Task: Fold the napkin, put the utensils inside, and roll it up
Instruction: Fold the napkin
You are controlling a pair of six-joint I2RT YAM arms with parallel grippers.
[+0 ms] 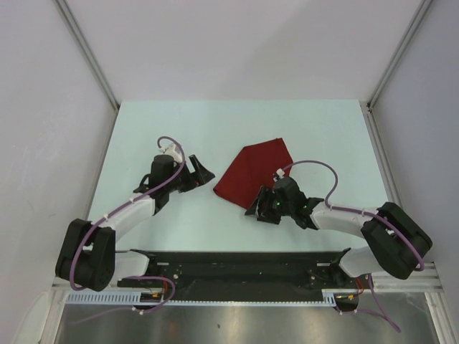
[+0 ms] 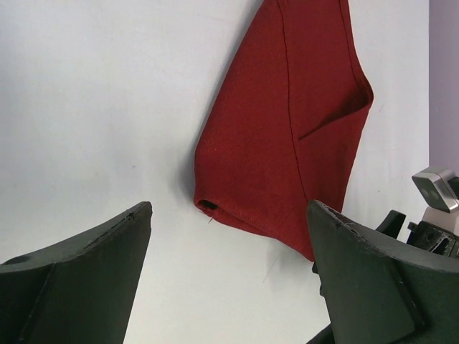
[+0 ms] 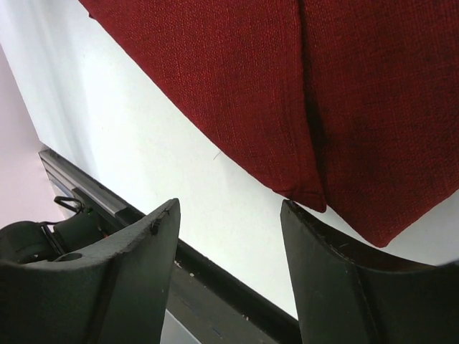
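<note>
The dark red napkin [image 1: 254, 172] lies folded on the white table, right of centre, its pointed end toward the near left. It also shows in the left wrist view [image 2: 287, 129] and the right wrist view [image 3: 287, 86]. The knife is not visible in any view. My left gripper [image 1: 199, 175] is open and empty, just left of the napkin's near corner [image 2: 229, 215]. My right gripper [image 1: 259, 213] is open and empty at the napkin's near edge [image 3: 231, 208], one fingertip [image 3: 301, 222] right by the folded corner.
A black rail [image 1: 237, 265] runs along the table's near edge and also shows in the right wrist view [image 3: 215, 287]. Pale walls enclose the table [image 1: 143, 129] on three sides. The right arm's wrist [image 2: 434, 215] shows in the left wrist view.
</note>
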